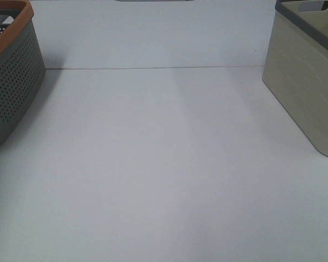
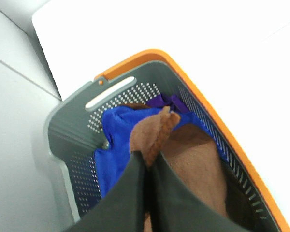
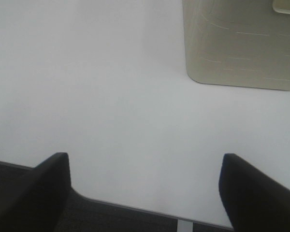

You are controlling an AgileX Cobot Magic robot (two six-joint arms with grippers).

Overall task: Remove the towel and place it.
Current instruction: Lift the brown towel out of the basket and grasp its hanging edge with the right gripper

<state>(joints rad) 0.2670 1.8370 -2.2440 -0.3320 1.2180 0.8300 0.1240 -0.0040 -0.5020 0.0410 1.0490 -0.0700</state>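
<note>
- White surface (image 1: 164, 164) spreads beside the grey basket (image 1: 16, 82).
- Left hand (image 2: 147, 163) pinches a fold of the towel (image 2: 157, 133) inside that basket, beside a blue cloth (image 2: 116, 130).
- Right hand (image 3: 145, 164) gapes empty, outside it.
- Likely the lifting-out step; the next move calls for a rise clear of the rim.

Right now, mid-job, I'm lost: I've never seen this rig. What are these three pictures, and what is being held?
It is a robot with two arms, each ending in a two-finger gripper. The high camera looks down on a white table with a grey basket at the left and a beige bin at the right; no arm shows there. The other two cameras ride on the wrists. The left gripper is shut on a fold of the brown towel over the basket, where a blue cloth also lies. The right gripper hangs open above the table, holding nothing.
</note>
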